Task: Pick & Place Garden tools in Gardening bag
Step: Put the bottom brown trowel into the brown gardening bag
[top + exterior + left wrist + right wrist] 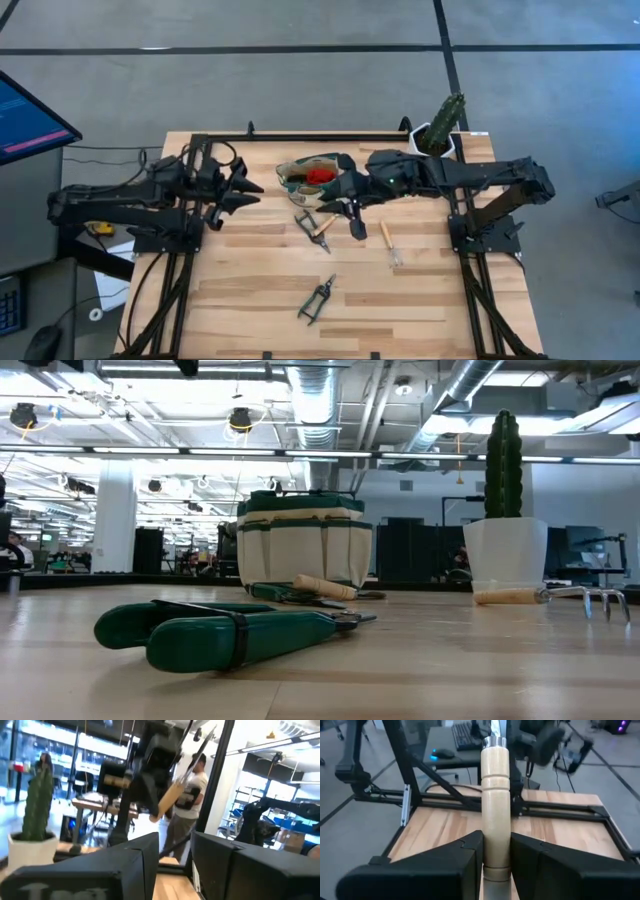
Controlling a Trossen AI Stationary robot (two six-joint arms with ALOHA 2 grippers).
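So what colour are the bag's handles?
Dark green handles on the cream bag, clearest in the low view.

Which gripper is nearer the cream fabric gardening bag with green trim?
Right. The right gripper, clamping a wooden-handled tool, hangs just beside the cream gardening bag; the left gripper waits farther off by its table edge.

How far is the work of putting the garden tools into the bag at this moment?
Done: one red-headed piece lies inside the gardening bag. In hand: the right tool is shut on a wooden handle, lifted beside the bag. Left: the green shears, the wooden-handled fork and one more wooden-handled piece lie on the table. The left tool waits, open, at the left.
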